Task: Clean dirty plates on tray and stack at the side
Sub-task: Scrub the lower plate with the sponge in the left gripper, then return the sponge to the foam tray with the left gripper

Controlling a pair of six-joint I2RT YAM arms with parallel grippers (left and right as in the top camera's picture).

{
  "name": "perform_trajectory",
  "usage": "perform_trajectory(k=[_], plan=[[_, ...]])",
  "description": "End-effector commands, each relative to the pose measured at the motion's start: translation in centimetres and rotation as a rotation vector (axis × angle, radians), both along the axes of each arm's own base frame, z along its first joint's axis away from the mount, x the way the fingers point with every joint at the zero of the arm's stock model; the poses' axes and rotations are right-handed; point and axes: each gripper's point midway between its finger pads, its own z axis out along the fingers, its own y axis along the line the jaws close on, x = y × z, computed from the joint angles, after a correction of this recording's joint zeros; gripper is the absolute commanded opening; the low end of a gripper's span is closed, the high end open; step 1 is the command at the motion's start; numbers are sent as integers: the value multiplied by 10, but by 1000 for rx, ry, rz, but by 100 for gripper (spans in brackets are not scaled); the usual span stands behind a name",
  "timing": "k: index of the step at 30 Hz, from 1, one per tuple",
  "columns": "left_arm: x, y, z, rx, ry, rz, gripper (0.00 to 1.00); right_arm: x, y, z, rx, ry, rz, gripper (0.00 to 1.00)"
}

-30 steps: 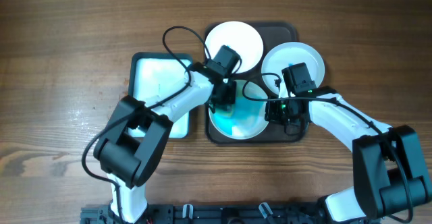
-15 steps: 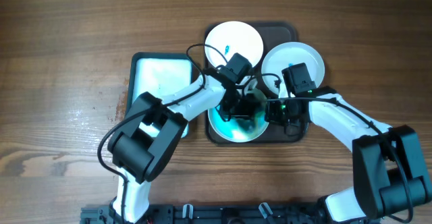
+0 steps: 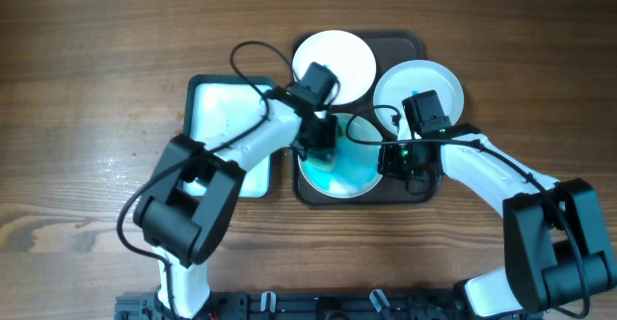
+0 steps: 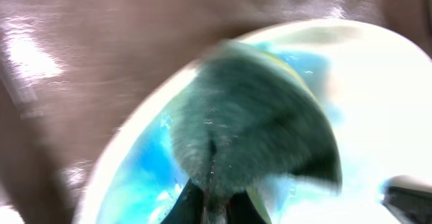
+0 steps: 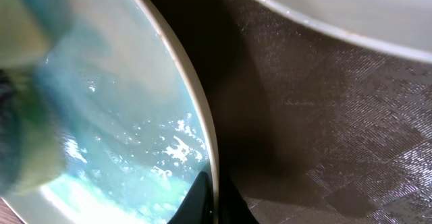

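- Between the closed fingers of the left gripper (image 4: 214,200), a green sponge (image 4: 250,123) is clamped and pressed onto the near plate (image 3: 352,171). The plate is awash in blue-green, so wiping looks under way, not finished.
- Right gripper (image 5: 206,197) is pinched shut on that plate's rim, steadying it on the tray (image 5: 324,116).
- Beyond both grippers, the far plate (image 3: 342,55) and the right-hand plate (image 3: 424,79) rest on the tray; nothing is stacked on the worktop (image 3: 96,69) yet.
- Half a second ago the left gripper was over the plate's centre; now it is at the left edge.

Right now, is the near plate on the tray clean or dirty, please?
Dirty: the plate is smeared blue-green all around the sponge resting on it.
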Motion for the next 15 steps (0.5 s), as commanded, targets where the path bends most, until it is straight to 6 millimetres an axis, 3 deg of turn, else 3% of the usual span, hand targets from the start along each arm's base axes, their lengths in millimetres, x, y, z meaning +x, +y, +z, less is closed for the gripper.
perform_trajectory(k=[1,3,6,8,9,11,12,13,15], plan=[[-51,-58,-21,-126,123,-161,4,-21,-19,-25,-103,69,5,4],[-61,-65,-21,-135,143,-181,4,-21,-19,-25,-102,69,6,4],[-53,-44,-8,-123,162,-128,4,-21,-19,-25,-100,69,6,4],[-35,-20,24,-145,131,-59,4,-21,-19,-25,-99,70,6,4],[-22,-7,51,-176,83,-20,4,-21,-19,-25,-99,70,6,4],[-6,26,107,-227,-16,54,4,-21,-19,-25,-99,69,7,4],[-1,48,126,-223,-53,102,4,-21,-19,-25,-100,69,8,4],[3,68,132,-196,-71,152,4,-21,-19,-25,-100,68,10,4],[9,133,125,-31,-74,310,4,-21,-19,-25,-99,67,10,4]])
